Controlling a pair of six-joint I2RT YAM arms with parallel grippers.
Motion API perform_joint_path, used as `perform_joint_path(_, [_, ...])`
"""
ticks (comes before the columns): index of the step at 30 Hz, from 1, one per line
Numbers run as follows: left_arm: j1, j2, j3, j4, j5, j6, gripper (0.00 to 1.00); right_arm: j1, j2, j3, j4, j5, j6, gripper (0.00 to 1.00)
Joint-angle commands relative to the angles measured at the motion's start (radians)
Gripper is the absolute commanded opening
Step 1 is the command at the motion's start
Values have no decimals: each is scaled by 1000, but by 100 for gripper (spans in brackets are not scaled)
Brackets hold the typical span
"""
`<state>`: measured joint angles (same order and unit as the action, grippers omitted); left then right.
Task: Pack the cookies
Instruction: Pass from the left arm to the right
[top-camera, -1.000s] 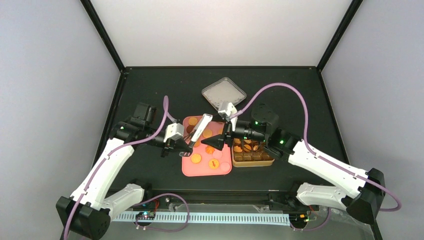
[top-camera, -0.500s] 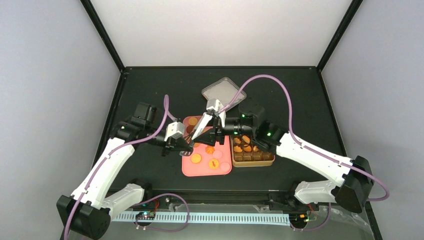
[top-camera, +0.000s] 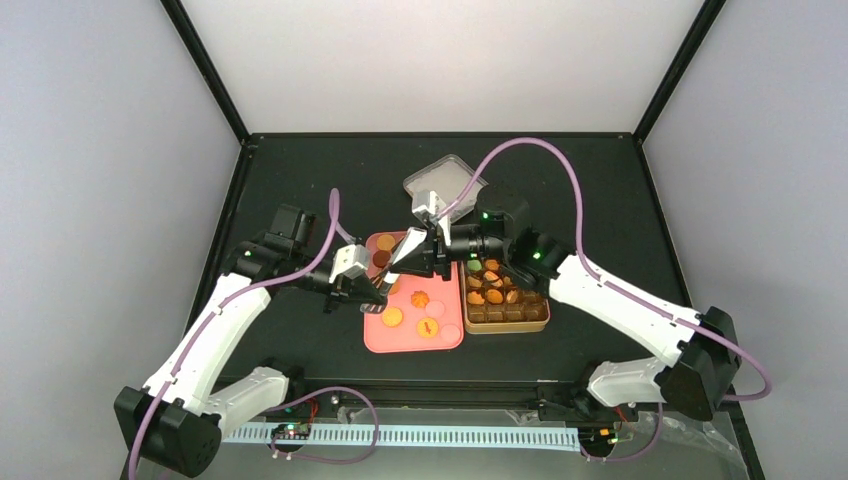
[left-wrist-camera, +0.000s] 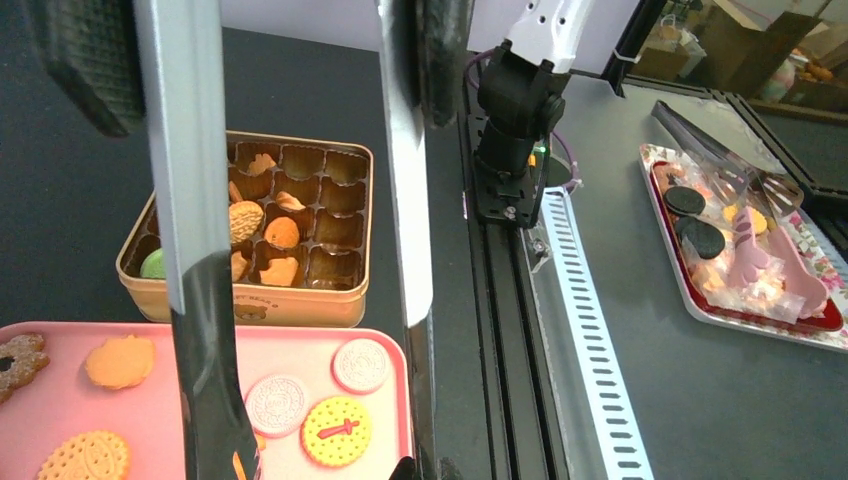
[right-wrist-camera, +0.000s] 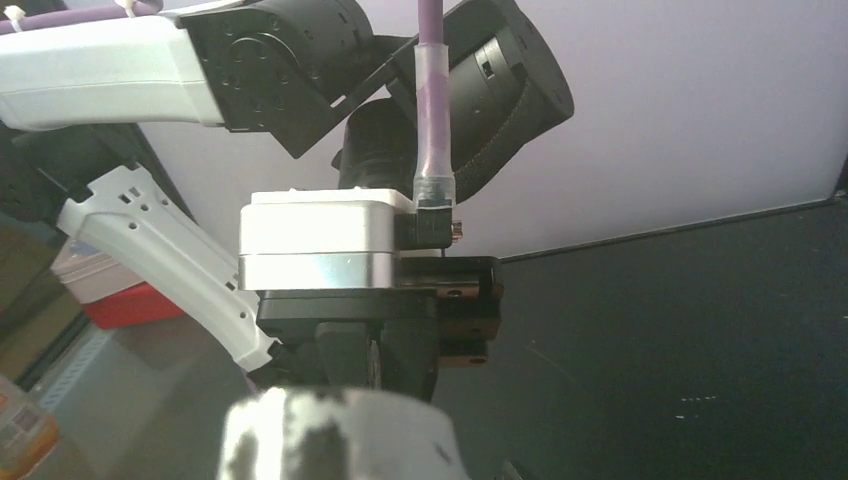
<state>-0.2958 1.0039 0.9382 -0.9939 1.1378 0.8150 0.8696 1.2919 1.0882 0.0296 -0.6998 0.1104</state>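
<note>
Left end effector (top-camera: 365, 288) is clamped tight on the metal tongs (top-camera: 400, 258), over the near-left part of the pink tray (top-camera: 400, 340). In the left wrist view both silver tong arms (left-wrist-camera: 190, 180) run down the picture. One black tip hangs over the tray just beside a pale pink cookie (contact with the tray: cannot tell).

Right end effector (top-camera: 425, 252) is right at the far end of the tongs, above the tray's far edge. Cannot tell whether its jaws are wide, narrow or gripping. The top view is too small, and the right wrist view shows mostly the left arm's camera block, a purple cable and a blurred grey lump at the bottom edge.

Cookies:
- Loose cookies (left-wrist-camera: 120, 360) lie flat on the tray: orange-golden rounds, two pale pink ones, a yellow one and a dark brown one at the left edge.
- More sit in the cells of the golden tin (left-wrist-camera: 250, 305), mostly orange-golden, plus one green cookie (left-wrist-camera: 153, 265). The filled cells are toward the tin's far end.

The tin sits on the bench (top-camera: 300, 190) just to the right of the tray, sides nearly touching. A clear lid (top-camera: 455, 178) lies flat beyond both, apart from them.
</note>
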Motion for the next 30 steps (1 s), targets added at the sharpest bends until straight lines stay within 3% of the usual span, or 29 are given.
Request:
perform_joint_path(1, [6,14,14,-3,17,10,2,-13,33,67,-8,-154,11,39])
perform_joint_path(11, [6,15,11,-2,-2,17,2,-11,130,100,-72,-224,35,48])
perform_joint_path(20, [6,2,0,18,-56,5,3,-11,122,87,-100,-121,23,34])
perform_joint_path(24, [6,-5,-23,107,-147,-80,17,-11,58,-4,-40,68,29,30])
perform_joint_path(27, [6,-12,-49,179,-266,-148,48,-11,5,-95,34,175,33,30])
perform_joint_path(30, [6,-13,-56,193,-353,-172,62,-11,-22,-148,54,265,21,30])
